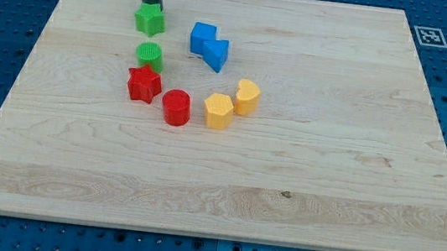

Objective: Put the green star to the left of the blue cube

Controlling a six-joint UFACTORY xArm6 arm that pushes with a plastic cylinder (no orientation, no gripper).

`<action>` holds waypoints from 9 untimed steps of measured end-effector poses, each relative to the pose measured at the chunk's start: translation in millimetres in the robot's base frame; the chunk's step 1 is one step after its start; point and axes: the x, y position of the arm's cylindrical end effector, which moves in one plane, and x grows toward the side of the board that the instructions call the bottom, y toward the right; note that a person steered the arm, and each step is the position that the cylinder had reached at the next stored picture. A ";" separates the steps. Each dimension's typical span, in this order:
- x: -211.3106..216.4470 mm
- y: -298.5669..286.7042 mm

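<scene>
The dark rod had no jaws and held nothing; my tip touched the top edge of the green plastic star, left of the blue plastic cube on the wooden board.

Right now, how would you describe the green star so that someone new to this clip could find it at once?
Start at the wooden board and find the cluster of blocks in its upper left part. The green star is the topmost block there, left of the blue blocks, with my tip right at its top edge. Unlike the round ribbed green cylinder below it, it has points.
</scene>
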 end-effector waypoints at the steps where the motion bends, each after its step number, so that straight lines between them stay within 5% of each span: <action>1: 6.6 0.1; 5: 12.4 -43.7; 9: 39.9 10.3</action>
